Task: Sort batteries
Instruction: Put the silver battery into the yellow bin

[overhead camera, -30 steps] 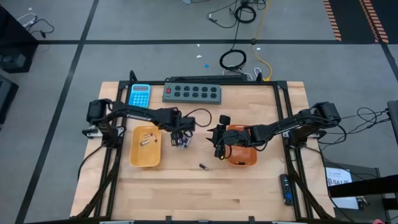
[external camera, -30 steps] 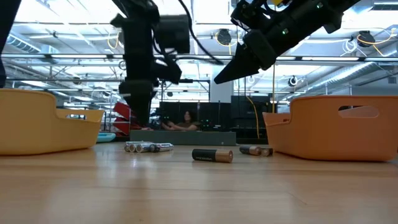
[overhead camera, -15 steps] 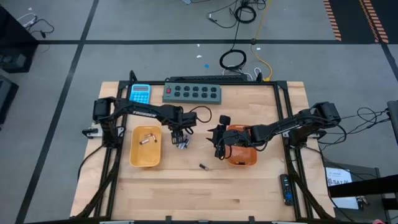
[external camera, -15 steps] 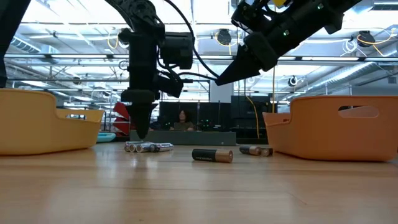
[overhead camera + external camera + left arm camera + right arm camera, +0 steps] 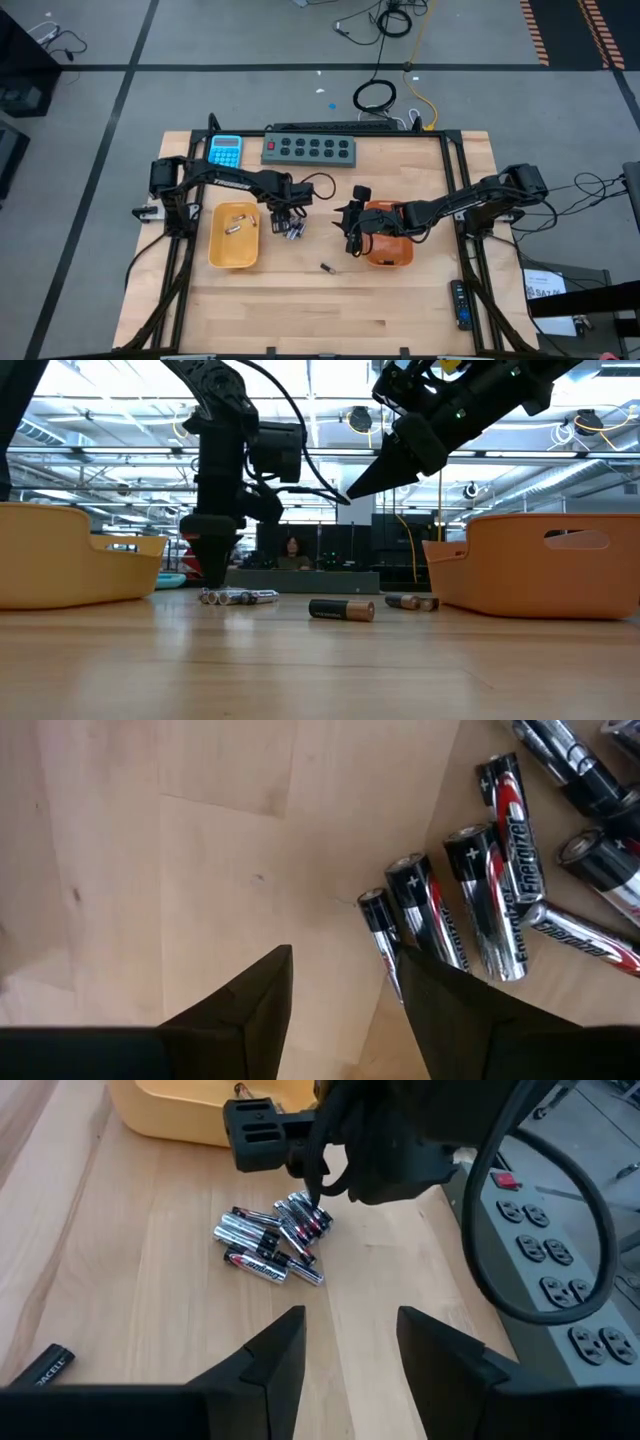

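A cluster of silvery batteries [image 5: 291,230] lies on the wood table between a yellow tray [image 5: 235,250] and an orange tray [image 5: 392,248]. The cluster also shows in the left wrist view [image 5: 480,890] and the low view [image 5: 238,597]. Three batteries [image 5: 236,222] lie in the yellow tray. A dark battery [image 5: 326,268] lies alone nearer the table's front. My left gripper [image 5: 345,965] is open, low over the table at the cluster's edge nearest the yellow tray. My right gripper [image 5: 350,1330] is open and raised beside the orange tray. My left gripper points down with its fingers apart over bare wood. One fingertip [image 5: 425,975] stands right beside the smallest battery [image 5: 378,920] at the cluster's edge. I cannot tell whether it touches it.
A grey power strip [image 5: 310,150] and a blue calculator [image 5: 225,152] lie at the table's far side. Two more dark batteries [image 5: 412,601] lie by the orange tray. Bare wood lies toward the table's near edge [image 5: 330,320].
My left gripper has come down close to the table and shifted a little toward the yellow tray, from over the cluster to its edge. The batteries lie as before.
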